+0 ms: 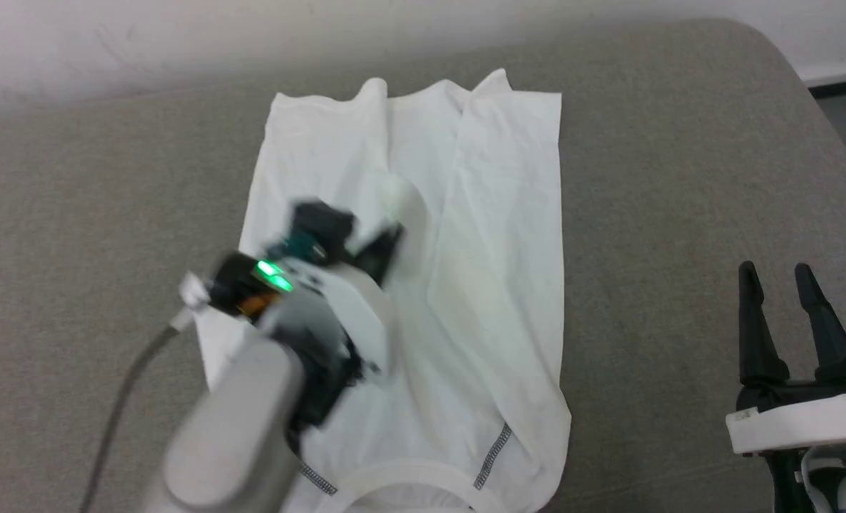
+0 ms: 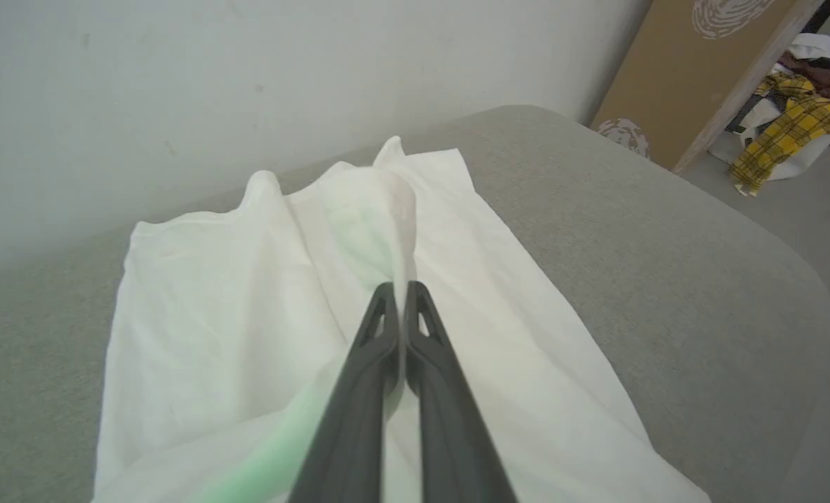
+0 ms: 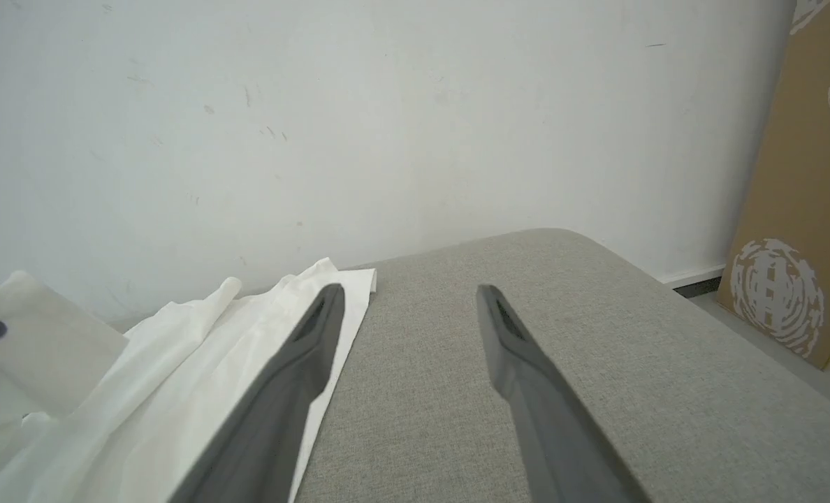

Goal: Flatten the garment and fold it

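Grey surface (image 1: 679,142), garment (image 1: 494,249) spread: left gripper (image 2: 402,288) clamps a raised fold, right gripper (image 1: 775,272) agape; lay fold squarely.

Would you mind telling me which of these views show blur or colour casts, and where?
Head view: the left gripper and forearm are motion-blurred over the garment; the right gripper is sharp. Left wrist view: a green cast tints the cloth by the fingers, and the pinched fold looks soft. Right wrist view: sharp, evenly lit, no glare.
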Motion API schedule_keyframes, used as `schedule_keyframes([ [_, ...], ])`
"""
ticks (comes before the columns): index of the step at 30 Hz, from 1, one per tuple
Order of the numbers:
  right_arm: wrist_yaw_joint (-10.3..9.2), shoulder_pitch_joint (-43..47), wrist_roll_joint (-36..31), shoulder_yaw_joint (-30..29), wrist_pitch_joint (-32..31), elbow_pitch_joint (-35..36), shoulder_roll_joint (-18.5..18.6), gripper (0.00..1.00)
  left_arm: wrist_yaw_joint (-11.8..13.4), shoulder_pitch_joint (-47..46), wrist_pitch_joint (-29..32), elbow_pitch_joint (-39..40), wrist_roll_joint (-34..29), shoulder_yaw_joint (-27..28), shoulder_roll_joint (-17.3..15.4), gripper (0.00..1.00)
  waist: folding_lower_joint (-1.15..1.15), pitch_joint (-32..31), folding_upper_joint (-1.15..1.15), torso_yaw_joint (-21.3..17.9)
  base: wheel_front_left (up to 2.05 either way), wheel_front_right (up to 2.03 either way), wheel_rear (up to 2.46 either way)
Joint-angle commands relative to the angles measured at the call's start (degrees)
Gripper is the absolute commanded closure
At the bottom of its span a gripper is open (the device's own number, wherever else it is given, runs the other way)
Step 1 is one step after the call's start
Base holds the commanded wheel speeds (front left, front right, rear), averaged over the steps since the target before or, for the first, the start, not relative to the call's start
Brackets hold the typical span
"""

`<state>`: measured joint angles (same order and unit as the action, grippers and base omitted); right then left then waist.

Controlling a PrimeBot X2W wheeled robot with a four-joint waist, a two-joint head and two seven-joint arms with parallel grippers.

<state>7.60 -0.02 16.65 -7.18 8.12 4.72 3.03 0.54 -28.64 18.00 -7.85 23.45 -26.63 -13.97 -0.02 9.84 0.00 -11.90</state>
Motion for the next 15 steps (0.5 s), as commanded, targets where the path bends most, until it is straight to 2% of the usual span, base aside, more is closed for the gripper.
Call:
schedule_keyframes([
  [1,-0.11,0.5,-0.1,-0.2,-0.1,0.4,-0.1,0.0,-0.3,2.1,-0.6,0.7,0.1,-1.4,1.1,1.0,0.02,-2.5,0.0,2.2,0.0,0.0,0.0],
  [4,-0.11,1.0,-0.1,-0.5,-0.7,0.8,-0.1,0.0,-0.6,6.8,-1.6,0.8,0.3,-5.3,4.0,1.0,0.02,-2.8,0.0,2.1,0.0,0.0,0.0],
  [8,-0.11,1.3,-0.1,-1.1,-1.2,1.2,-0.1,0.0,-1.3,10.4,-3.6,-2.8,-0.2,-10.1,7.3,1.0,0.02,-2.6,0.0,2.1,0.0,0.0,0.0],
  [15,-0.11,0.9,-0.2,-0.3,-2.1,1.5,-0.1,0.0,-1.8,12.0,-6.6,-13.1,0.3,-15.9,10.4,1.0,0.02,-1.4,0.0,0.8,0.0,0.0,0.0],
])
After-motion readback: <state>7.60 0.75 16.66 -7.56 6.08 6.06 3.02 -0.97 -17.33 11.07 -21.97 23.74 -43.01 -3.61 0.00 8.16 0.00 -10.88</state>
